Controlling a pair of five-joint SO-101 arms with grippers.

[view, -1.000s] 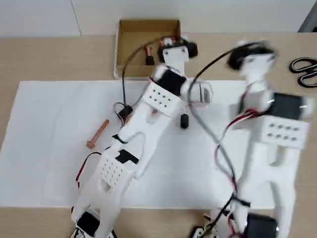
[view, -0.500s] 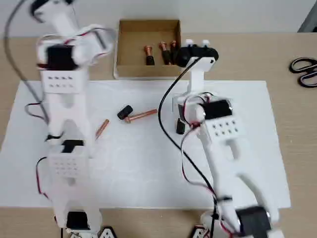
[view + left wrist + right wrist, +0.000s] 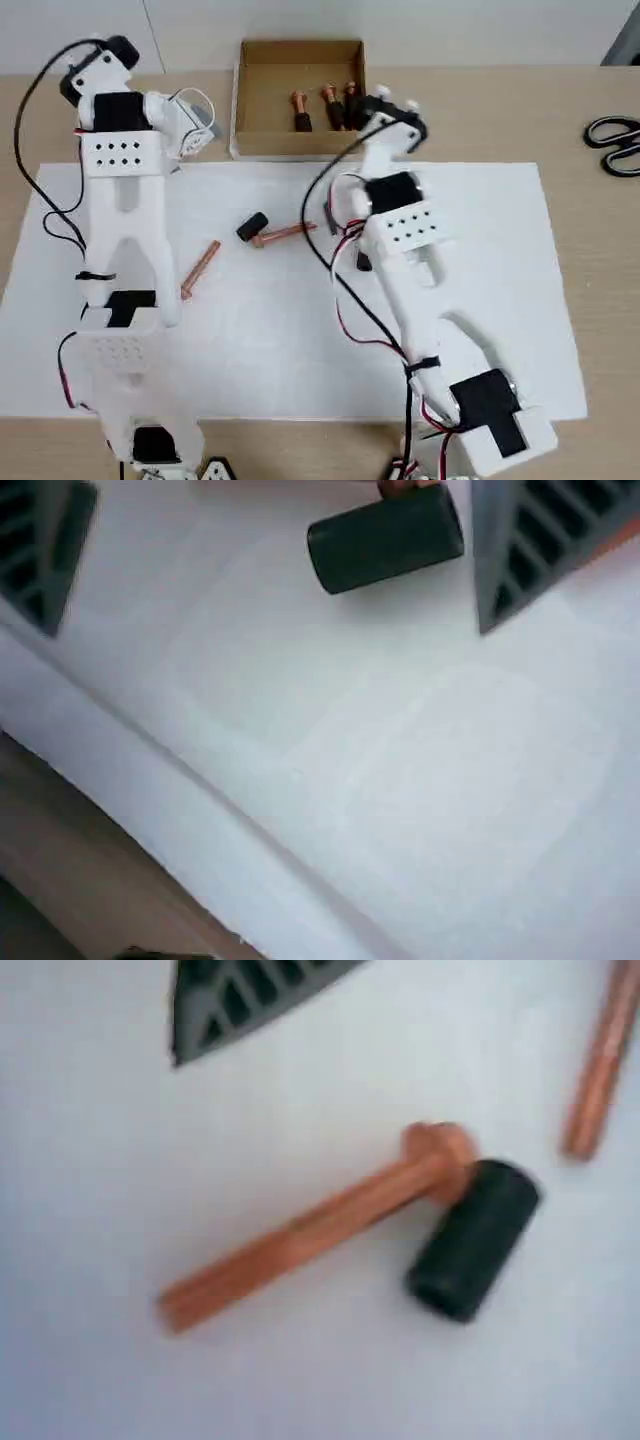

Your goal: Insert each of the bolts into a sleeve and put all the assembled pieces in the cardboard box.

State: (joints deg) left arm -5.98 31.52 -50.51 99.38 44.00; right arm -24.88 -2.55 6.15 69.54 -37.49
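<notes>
Sleeve (image 3: 252,227) against bolt (image 3: 287,233) — well inside sheet (image 3: 500,330)

Three assembled pieces (image 3: 333,108) lie in the cardboard box (image 3: 268,112).

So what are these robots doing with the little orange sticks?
Two robot arms are putting copper bolts into black sleeves and filling the cardboard box. Three finished pieces lie in it already. On the white paper, one bolt lies with a loose sleeve at its head, and another bolt lies nearby. The left gripper is open, holding nothing.
</notes>
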